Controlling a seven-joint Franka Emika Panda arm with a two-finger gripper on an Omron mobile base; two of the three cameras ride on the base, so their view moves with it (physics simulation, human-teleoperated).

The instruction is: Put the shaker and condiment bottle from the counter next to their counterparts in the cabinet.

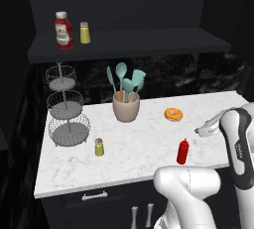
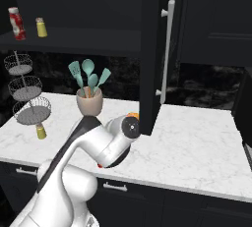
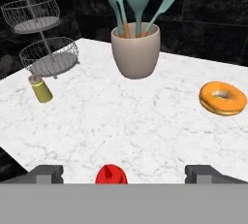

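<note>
The slim red condiment bottle (image 1: 183, 151) stands near the counter's (image 1: 139, 143) front edge. Its nozzle tip (image 3: 111, 174) shows low in the hand view, between my gripper's two fingers (image 3: 46, 173). My gripper (image 1: 201, 130) hovers open just right of and above the bottle, holding nothing. The small yellow shaker (image 1: 99, 147) (image 3: 41, 90) stands on the counter in front of the wire stand. On the dark cabinet shelf (image 1: 149, 42) stand the white-capped ketchup bottle (image 1: 64, 29) (image 2: 17, 23) and a matching shaker (image 1: 85, 32) (image 2: 42, 27).
A three-tier wire basket stand (image 1: 67, 106) occupies the counter's left end. A beige crock of teal utensils (image 1: 126, 106) (image 3: 135, 51) stands at the back, with a glazed donut (image 1: 173, 114) (image 3: 223, 98) to its right. An open dark cabinet door (image 2: 150, 54) hangs over the counter.
</note>
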